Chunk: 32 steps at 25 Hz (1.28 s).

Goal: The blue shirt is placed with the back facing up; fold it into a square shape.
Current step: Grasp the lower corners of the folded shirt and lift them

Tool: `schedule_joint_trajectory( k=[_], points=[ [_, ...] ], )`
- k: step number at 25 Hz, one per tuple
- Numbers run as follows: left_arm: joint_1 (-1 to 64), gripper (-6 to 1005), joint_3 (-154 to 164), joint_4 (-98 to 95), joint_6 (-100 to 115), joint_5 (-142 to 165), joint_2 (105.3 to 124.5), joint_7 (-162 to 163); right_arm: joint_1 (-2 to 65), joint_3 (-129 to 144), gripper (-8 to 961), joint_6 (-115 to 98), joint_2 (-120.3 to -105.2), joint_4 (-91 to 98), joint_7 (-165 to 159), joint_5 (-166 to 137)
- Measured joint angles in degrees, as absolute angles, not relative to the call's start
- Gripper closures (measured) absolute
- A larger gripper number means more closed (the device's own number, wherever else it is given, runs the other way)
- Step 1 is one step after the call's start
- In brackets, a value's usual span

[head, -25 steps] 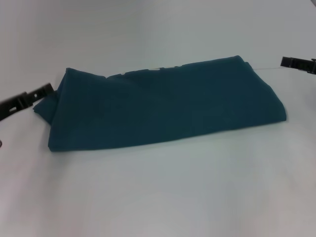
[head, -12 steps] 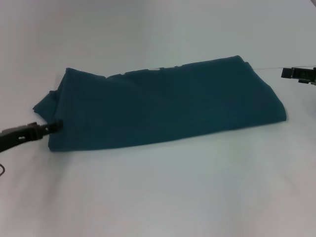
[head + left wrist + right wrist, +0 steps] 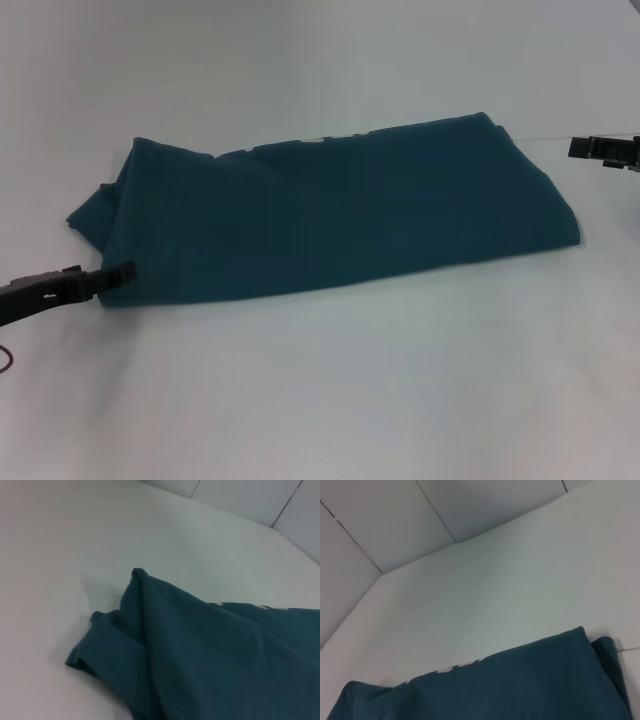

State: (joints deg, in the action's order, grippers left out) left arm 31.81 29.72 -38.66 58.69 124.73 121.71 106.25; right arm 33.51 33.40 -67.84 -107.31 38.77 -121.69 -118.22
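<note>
The blue shirt [image 3: 330,210] lies folded into a long band across the white table, with a sleeve bunched out at its left end. It also shows in the left wrist view [image 3: 210,655] and in the right wrist view [image 3: 520,685]. My left gripper [image 3: 125,270] is low at the shirt's front left corner, its tip at the fabric edge. My right gripper [image 3: 578,148] is at the right edge of the head view, just off the shirt's far right corner and apart from it.
The white table [image 3: 330,390] spreads all around the shirt. Pale wall panels [image 3: 385,515] stand behind the table's far edge.
My left gripper has moved from the shirt's left end toward me, down to its front left corner. The right gripper dropped slightly, then stayed. The shirt has not moved.
</note>
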Motion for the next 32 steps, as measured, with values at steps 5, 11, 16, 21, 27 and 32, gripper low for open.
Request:
schedule_joint_trajectory(
  k=[5,11,16,21,27,32],
  points=[
    [32.0,61,30.5,-38.4,58.2,125.7,121.84,106.3,33.6,33.4,149,-67.8,-107.45,38.8,-121.6,-118.2],
    [32.3,62,32.5,-38.3,58.2,126.0,122.12,106.3,33.6,33.4,149,-67.7,-107.55,38.8,-121.6,-118.2],
    [32.4,62,33.9,-38.6,58.2,126.0,122.26,106.3,33.6,33.4,149,-67.6,-107.56,38.8,-121.6,-118.2],
    [32.6,94,34.0,-38.8,57.9,126.1,122.26,106.3,33.5,33.1,150,-67.4,-107.56,38.8,-121.5,-118.2],
    [32.7,200,34.7,-38.8,56.1,126.4,122.23,106.4,33.5,33.0,150,-67.4,-107.63,38.8,-121.3,-118.2],
    [33.0,414,34.7,-38.9,55.6,128.1,122.24,107.1,33.5,33.0,150,-67.4,-107.64,38.8,-121.3,-118.2]
  ],
)
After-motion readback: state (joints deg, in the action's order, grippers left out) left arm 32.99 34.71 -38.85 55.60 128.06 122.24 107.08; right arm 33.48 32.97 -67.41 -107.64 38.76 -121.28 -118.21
